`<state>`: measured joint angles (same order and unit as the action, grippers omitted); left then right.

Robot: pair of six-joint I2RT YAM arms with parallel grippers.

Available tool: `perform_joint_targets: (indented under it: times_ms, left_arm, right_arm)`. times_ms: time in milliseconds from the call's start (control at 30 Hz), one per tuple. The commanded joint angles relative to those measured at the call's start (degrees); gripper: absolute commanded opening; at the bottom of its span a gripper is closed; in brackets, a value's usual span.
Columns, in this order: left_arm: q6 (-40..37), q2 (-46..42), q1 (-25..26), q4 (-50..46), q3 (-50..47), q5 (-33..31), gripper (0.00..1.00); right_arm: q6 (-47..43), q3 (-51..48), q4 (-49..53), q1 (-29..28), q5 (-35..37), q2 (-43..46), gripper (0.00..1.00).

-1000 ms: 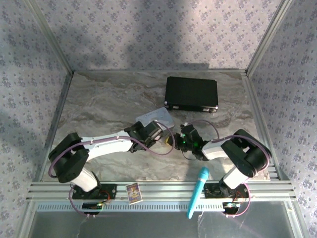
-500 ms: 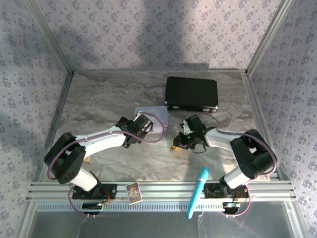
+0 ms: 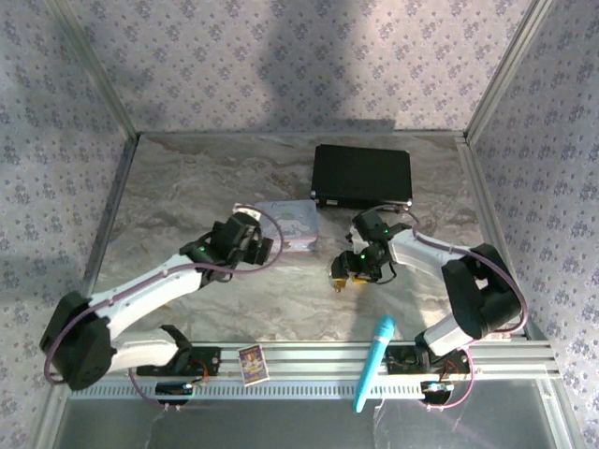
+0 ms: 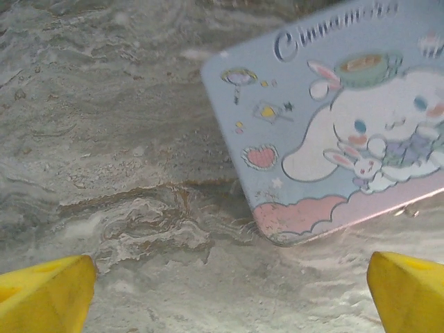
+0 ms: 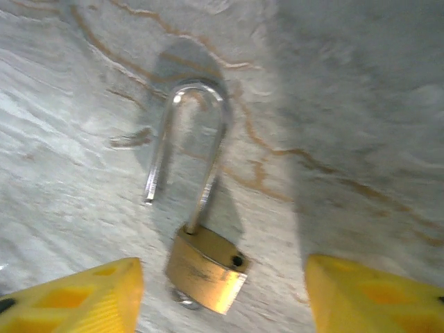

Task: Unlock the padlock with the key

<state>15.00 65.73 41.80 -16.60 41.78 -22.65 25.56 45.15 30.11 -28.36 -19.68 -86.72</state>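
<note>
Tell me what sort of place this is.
Probably a staged robot test cell: a left arm and right arm bolted to an aluminium rail, wallpapered panels boxing in a marble-look tabletop, and props like a padlock and turquoise microphone.

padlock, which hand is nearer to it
Right. The right hand is over the padlock, open, with a finger on each side. The left hand is off to the padlock's left, open, by the tin.

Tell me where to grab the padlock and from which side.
Grip the padlock by its brass body's narrow side edges, coming straight down: it lies flat on the table, and the thin, open shackle would likely slip.
</note>
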Motion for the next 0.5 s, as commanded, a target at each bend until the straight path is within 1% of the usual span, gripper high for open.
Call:
perform_joint_targets:
  times_ms: [0,33,100,167,200,233,267,300,367,433,467]
  left_arm:
    - [5.15,-5.94,-3.20,5.22,-2.22,4.86,1.00]
    - [6.57,-6.91,-4.19,5.26,-2.34,3.47,1.00]
    - [9.21,-7.87,-7.21,3.31,-1.88,-0.46,1.00]
    - [5.56,-7.92,-9.90,4.80,-2.40,-1.88,1.00]
    - [3.19,-7.75,-10.96,5.74,-2.73,-3.57,1.00]
    - [1.22,-7.60,-11.78,6.46,-2.91,-5.64,1.00]
    - [-0.74,-7.39,-12.59,7.56,-3.41,-9.61,1.00]
    - [-2.55,-7.17,-13.68,8.77,-3.89,-13.58,1.00]
    - [-7.40,-6.95,-16.07,13.66,-6.03,-18.74,1.00]
    - [-10.73,-6.11,-20.23,21.35,-9.62,-19.94,1.00]
    - [-10.71,-5.54,-22.61,23.28,-10.72,-18.22,1.00]
  right_arm:
    - [-1.94,2.99,8.28,-0.81,11.51,3.42,0.72]
    - [-2.44,3.80,8.39,-1.16,13.91,4.95,0.73]
    - [-3.12,5.07,7.31,-2.10,21.01,9.05,0.75]
    - [-5.64,4.62,4.78,-2.44,28.80,13.51,0.79]
    - [-7.48,3.93,2.09,-2.28,32.18,15.56,0.82]
    - [-9.73,2.81,-0.71,-1.72,34.72,17.52,0.83]
    - [-12.04,1.31,-4.23,-1.07,37.80,19.48,0.86]
    - [-14.61,-0.77,-8.00,0.07,40.42,21.19,0.86]
    - [-18.72,-5.18,-16.16,3.07,42.31,23.85,0.88]
    - [-22.90,-9.77,-24.38,7.85,40.30,26.55,0.93]
    - [-22.43,-11.44,-26.95,10.35,39.81,27.56,0.94]
